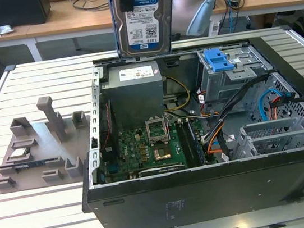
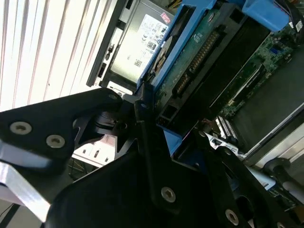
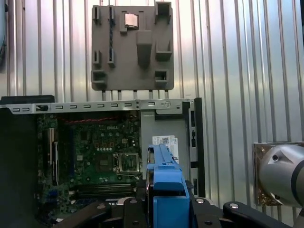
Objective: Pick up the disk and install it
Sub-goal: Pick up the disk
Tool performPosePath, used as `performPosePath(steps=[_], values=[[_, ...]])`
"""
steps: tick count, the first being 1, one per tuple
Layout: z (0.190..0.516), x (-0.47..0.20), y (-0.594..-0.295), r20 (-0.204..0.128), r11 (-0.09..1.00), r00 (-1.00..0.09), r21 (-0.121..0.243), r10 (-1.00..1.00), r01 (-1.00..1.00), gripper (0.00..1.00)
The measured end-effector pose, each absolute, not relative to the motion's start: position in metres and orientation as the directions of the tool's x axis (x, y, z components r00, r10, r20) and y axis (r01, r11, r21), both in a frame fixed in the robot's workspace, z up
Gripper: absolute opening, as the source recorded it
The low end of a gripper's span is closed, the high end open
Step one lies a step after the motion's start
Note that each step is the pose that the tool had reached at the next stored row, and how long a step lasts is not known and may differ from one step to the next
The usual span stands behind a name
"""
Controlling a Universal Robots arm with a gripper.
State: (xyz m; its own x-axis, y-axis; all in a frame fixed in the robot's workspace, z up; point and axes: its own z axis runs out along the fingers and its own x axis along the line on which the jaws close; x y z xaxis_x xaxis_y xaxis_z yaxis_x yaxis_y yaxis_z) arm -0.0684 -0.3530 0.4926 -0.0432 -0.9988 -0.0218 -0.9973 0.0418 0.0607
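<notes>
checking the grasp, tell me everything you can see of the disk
The disk is a flat silver metal drive with a white-and-blue label, held upright above the open computer case, clear of it. The second wrist view shows its green circuit-board side and blue plastic carrier frame. Only the gripper touches it, shut on its edges.

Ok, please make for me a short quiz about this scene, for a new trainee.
1. Fill in: the grey holder plate lies on the exterior view's ___ of the computer case.
2. The gripper holds: A nothing; B the disk; C the grey holder plate.
3. True or false: the disk lies flat inside the computer case.
Key: 1 left; 2 B; 3 false.
</notes>
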Motion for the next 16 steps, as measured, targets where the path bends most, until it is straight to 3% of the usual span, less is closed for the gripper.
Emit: performPosePath(steps=[10, 16], values=[[0.492, -0.056, -0.384, -0.022, 0.042, -0.043, 0.061, -0.999, -0.997, 0.37], [0.491, -0.049, -0.423, -0.022, 0.042, -0.043, 0.061, -0.999, -0.997, 0.37]])
